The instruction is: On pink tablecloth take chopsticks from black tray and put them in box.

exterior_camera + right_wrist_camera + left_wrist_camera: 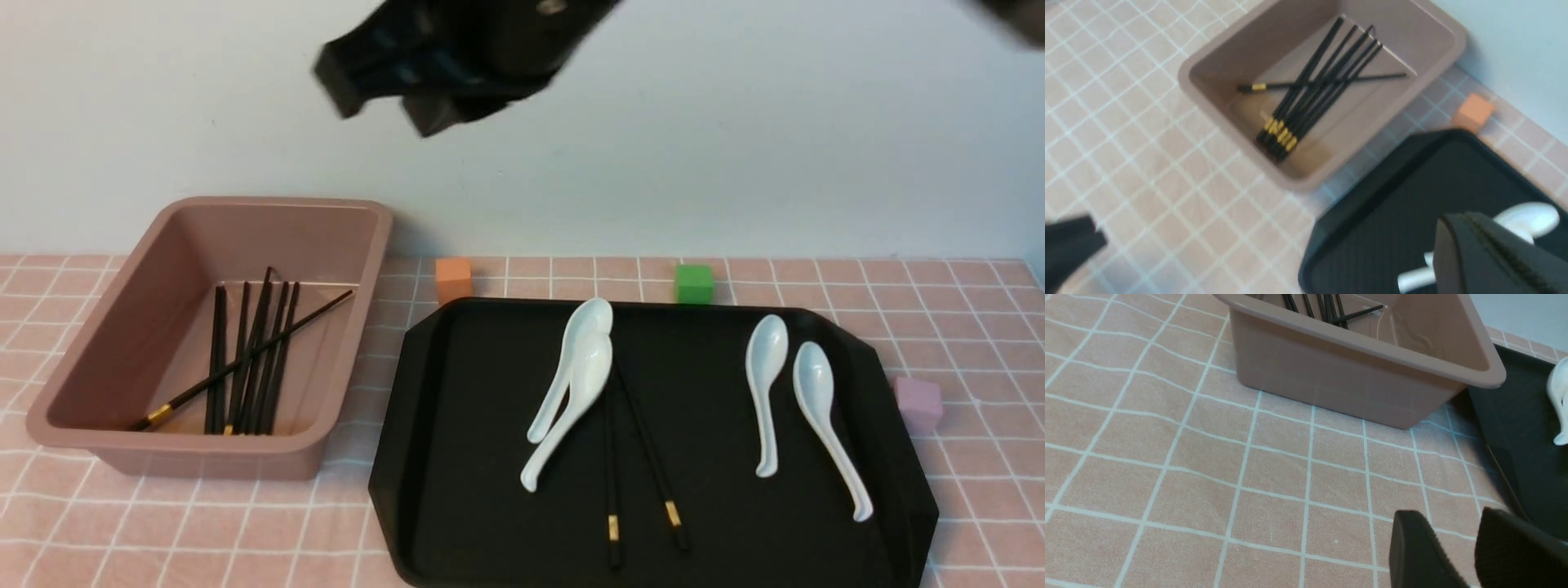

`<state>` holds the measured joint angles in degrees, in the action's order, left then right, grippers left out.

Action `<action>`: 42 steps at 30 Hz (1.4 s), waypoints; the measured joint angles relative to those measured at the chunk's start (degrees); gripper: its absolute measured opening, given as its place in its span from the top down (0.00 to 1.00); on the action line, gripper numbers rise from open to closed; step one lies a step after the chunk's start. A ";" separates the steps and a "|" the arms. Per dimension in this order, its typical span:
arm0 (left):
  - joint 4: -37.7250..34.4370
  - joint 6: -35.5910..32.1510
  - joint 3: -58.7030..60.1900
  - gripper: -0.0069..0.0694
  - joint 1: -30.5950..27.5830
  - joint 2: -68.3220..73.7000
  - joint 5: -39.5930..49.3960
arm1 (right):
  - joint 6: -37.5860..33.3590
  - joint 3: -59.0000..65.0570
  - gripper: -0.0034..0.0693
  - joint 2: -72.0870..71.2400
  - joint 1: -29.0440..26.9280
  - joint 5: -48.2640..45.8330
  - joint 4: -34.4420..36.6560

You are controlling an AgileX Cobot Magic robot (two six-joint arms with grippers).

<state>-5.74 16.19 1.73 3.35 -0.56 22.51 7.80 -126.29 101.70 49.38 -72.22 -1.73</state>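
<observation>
pink tablecloth point(245, 531): soft matt cloth
black tray point(473, 457): matt plastic
box point(204, 465): smooth plastic, faint sheen
spoons point(816, 384): glossy ceramic
chopsticks point(672, 513): smooth, gold bands

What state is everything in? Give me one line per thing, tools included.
Right tool: closed, empty, raised high.
Left tool: open, empty, low over the pink tablecloth.
Box: upright, part filled.
Boxed chopsticks: lying inside, one crossing the rest.
Black tray: flat on the cloth.
Tray chopsticks: two, lying flat, not yet moved.
White spoons: four, bowls up, on the tray.
Cubes: resting on the cloth.
</observation>
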 joint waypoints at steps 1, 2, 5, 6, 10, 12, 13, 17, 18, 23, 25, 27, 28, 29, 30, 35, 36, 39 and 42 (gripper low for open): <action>0.00 0.00 0.00 0.60 0.00 0.00 0.00 | 0.00 0.69 0.97 0.00 0.00 0.00 0.00; 0.00 0.00 0.00 0.60 0.00 0.00 0.00 | 0.00 7.09 0.97 -5.89 0.00 -0.08 -0.08; 0.00 0.00 0.00 0.60 0.00 0.00 0.00 | -0.04 16.52 0.97 -13.20 0.00 -0.28 -1.23; 0.00 0.00 0.00 0.60 0.00 0.00 0.00 | -0.04 20.63 0.97 -15.62 0.00 -0.40 -1.99; 0.00 0.00 0.00 0.60 0.00 0.00 0.00 | -0.04 30.81 0.97 -22.03 0.00 -0.44 -2.37; 0.00 0.00 0.00 0.60 0.00 0.00 0.00 | -0.04 33.93 0.97 -23.86 0.00 -0.44 -2.37; 0.00 0.00 0.00 0.60 0.00 0.00 0.00 | -0.04 35.67 0.97 -24.91 0.00 -0.44 -2.37; 0.00 0.00 0.00 0.60 0.00 0.00 0.00 | -0.04 37.71 0.97 -26.77 0.00 -0.44 -2.37; 0.00 0.00 0.00 0.60 0.00 0.00 0.00 | -0.04 37.77 0.97 -26.98 0.00 -0.44 -2.37; 0.00 0.00 0.00 0.60 0.00 0.00 0.00 | -0.04 39.96 0.97 -30.17 -0.53 0.06 -2.78; 0.00 0.00 0.00 0.60 0.00 0.00 0.00 | -0.04 41.47 0.97 -31.96 -1.17 0.21 -2.63; 0.00 0.00 0.00 0.60 0.00 0.00 0.00 | -0.04 47.71 0.97 -37.78 -5.59 1.40 -2.06; 0.00 0.00 0.00 0.60 0.00 0.00 0.00 | -0.04 47.71 0.97 -37.78 -5.59 1.68 -2.01; 0.00 0.00 0.00 0.60 0.00 0.00 0.00 | -0.04 54.93 0.97 -42.17 -9.50 5.76 -1.16; 0.00 0.00 0.00 0.60 0.00 0.00 0.00 | -0.10 57.50 0.97 -44.18 -11.37 8.12 -0.64; 0.00 0.00 0.00 0.60 0.00 0.00 0.00 | -1.99 77.51 0.97 -55.05 -21.04 23.39 0.94; 0.00 0.00 0.00 0.60 0.00 0.00 0.00 | -2.74 86.84 0.97 -60.14 -25.08 30.06 1.11; 0.00 0.00 0.00 0.60 0.00 0.00 0.00 | -2.81 99.85 0.97 -70.70 -32.24 40.17 1.73; 0.00 0.00 0.00 0.60 0.00 0.00 0.00 | -2.81 110.47 0.97 -79.76 -38.39 46.72 2.42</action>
<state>-5.74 16.19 1.73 3.35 -0.56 22.51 5.00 -15.82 21.94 10.99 -25.51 0.69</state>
